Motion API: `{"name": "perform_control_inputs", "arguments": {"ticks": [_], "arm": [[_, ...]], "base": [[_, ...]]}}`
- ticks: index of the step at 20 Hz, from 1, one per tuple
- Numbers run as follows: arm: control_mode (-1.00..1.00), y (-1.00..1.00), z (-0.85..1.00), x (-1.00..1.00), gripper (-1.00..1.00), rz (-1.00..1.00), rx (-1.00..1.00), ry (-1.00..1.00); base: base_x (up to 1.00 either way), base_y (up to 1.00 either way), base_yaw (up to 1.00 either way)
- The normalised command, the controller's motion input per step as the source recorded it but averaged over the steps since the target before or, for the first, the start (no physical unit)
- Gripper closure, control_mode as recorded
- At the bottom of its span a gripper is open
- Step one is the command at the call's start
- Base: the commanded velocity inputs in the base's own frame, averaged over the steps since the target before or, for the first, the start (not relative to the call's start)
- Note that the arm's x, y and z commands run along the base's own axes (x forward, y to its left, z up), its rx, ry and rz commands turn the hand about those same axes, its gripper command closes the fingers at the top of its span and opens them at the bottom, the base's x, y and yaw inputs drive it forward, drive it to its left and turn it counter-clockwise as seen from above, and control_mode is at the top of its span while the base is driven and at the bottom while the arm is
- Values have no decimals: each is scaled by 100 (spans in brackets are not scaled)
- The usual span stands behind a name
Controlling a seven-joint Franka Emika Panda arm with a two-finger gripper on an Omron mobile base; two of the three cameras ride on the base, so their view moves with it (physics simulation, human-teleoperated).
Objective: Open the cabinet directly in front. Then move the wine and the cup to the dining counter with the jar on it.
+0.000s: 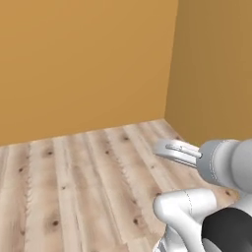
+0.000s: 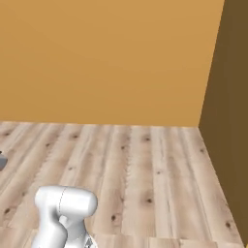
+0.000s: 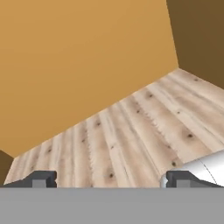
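Observation:
In the hand view my gripper [image 3: 111, 179] is open, its two dark fingertips [image 3: 42, 178] standing far apart with nothing between them. It points at bare wooden floor and an orange wall. The white arm [image 1: 216, 162] rises at the lower right of the left base view, and its base [image 2: 65, 208] shows at the lower left of the right base view. The cabinet, the wine, the cup, the dining counter and the jar are out of view.
A light plank floor [image 1: 88, 187] stretches ahead to a plain orange wall [image 1: 83, 64]. A second, darker orange wall [image 2: 232, 121] closes the right side, and the two meet in a corner [image 1: 170, 69].

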Motion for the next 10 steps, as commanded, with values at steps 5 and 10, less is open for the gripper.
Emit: {"name": "perform_control_inputs", "arguments": {"ticks": [5,10], "arm": [[100,0,0,0,-100,0,0,0],[100,0,0,0,-100,0,0,0]], "base": [[-43,-100,0],[0,-100,-1]]}}
